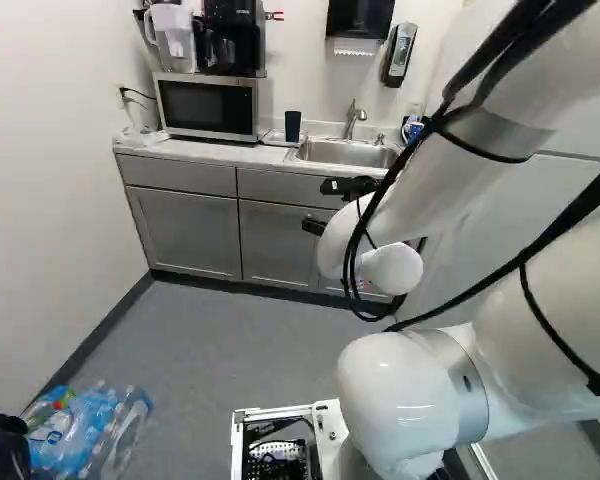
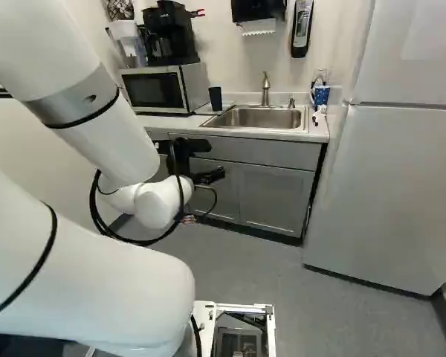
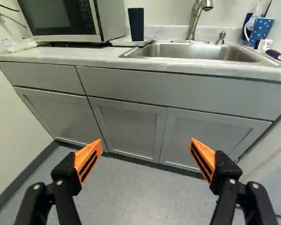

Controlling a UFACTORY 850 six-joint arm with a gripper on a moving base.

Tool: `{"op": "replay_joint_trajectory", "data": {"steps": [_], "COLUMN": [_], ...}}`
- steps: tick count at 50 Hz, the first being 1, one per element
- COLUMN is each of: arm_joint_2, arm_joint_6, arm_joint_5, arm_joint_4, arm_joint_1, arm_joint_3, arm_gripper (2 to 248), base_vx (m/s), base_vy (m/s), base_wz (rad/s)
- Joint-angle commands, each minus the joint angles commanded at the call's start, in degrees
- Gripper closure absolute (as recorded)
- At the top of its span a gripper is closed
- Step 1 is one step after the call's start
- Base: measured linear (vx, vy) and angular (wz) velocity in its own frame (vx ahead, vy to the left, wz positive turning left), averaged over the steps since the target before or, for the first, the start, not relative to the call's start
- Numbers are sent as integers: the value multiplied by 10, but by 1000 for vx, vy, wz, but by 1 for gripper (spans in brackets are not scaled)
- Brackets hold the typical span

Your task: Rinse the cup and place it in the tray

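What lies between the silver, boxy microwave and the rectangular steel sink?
A tall dark cup and a flat white tray, as the wrist view shows.

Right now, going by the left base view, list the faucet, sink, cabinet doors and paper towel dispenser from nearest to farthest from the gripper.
1. Cabinet doors, ahead of the gripper, below the counter.
2. Sink, set into the counter.
3. Faucet, behind the sink.
4. Paper towel dispenser, on the wall above the faucet.

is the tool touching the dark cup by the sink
Apart. The wrist view shows cabinet fronts between the open tool and the cup beyond.
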Motion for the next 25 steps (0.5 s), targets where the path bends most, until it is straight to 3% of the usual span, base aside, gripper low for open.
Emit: {"op": "replay_joint_trajectory", "data": {"steps": [25], "arm_joint_2": [1], "arm_joint_6": [0], "arm_joint_5": [7], "arm_joint_4": [0], "arm_joint_1": [1], "arm_joint_3": [5], "arm_gripper": [3], "base_vx": [0], "base_vy": [0], "base_wz": [0]}}
